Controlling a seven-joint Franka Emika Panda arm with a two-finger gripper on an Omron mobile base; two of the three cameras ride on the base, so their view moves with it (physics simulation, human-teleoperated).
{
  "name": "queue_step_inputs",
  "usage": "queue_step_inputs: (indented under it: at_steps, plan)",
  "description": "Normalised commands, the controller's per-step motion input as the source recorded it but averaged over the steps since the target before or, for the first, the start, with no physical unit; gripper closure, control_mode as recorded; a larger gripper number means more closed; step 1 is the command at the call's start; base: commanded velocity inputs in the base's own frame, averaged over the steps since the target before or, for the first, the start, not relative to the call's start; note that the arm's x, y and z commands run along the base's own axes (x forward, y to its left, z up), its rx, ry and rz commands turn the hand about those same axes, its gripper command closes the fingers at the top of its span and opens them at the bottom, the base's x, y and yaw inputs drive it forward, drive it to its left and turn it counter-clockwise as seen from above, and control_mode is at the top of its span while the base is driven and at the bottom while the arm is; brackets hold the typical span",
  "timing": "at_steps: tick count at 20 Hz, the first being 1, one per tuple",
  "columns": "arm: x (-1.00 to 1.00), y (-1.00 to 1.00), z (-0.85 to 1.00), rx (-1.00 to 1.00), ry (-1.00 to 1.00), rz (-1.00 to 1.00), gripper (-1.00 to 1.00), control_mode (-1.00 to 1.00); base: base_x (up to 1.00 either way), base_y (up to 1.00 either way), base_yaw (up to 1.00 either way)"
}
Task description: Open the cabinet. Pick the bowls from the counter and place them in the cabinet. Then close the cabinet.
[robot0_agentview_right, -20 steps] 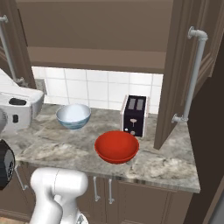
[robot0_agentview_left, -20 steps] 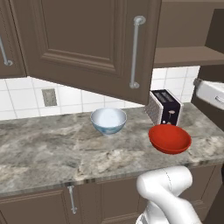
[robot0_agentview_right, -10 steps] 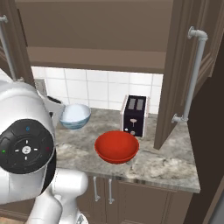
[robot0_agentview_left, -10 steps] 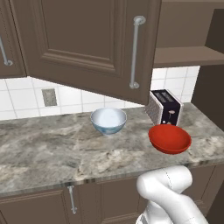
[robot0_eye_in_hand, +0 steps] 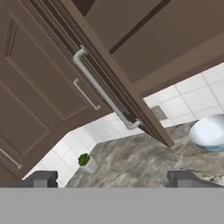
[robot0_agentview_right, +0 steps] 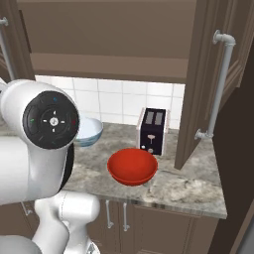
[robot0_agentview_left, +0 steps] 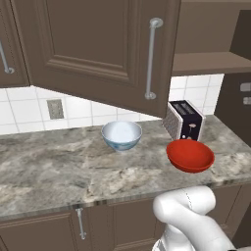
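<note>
We record a dark brown wooden wall cabinet [robot0_agentview_left: 98, 44] with raised-panel doors and long silver bar handles; both doors stand swung out, and the brown shelf [robot0_agentview_right: 109, 67] inside lies bare.

Below it runs the grey-brown marbled stone counter [robot0_agentview_left: 54, 171]. On it we find a round white bowl with blue pattern [robot0_agentview_left: 121, 136] near the tiled wall, and a plain glossy red bowl [robot0_agentview_left: 190, 155] nearer the front edge, apart from the first. A dark slotted toaster with silver sides [robot0_agentview_left: 183, 120] stands just behind the red bowl. In the hand view we also note a small green potted plant [robot0_eye_in_hand: 87, 162] far along the counter by the wall.

The left door's lower edge hangs over the counter above the white bowl.

The two-finger gripper [robot0_eye_in_hand: 113, 179] has its jaws spread wide, pinching nothing, aimed toward the left door's handle [robot0_eye_in_hand: 103, 92] and the counter.
</note>
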Motion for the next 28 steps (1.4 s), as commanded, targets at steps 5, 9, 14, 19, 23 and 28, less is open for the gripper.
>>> queue_step_inputs:
  at_steps: [5,9,14,19,23,28]
  plan:
    - [0.25,0.01,-0.07,0.01,0.00,-0.01,-1.00,-1.00,0.00,0.00,0.00]
    - [0.40,0.00,-0.09,0.01,0.00,-0.03,-1.00,-1.00,0.00,0.00,0.00]
    - [0.43,0.00,-0.04,0.05,0.11,-0.01,-1.00,-1.00,0.00,0.00,0.00]
    - [0.36,0.00,0.00,0.14,0.24,0.06,-1.00,-1.00,0.00,0.00,0.00]
    - [0.35,0.00,-0.02,0.18,0.21,0.12,-1.00,-1.00,0.00,0.00,0.00]
    - [0.36,0.15,-0.35,0.15,0.10,0.06,-1.00,-1.00,0.00,0.00,0.00]
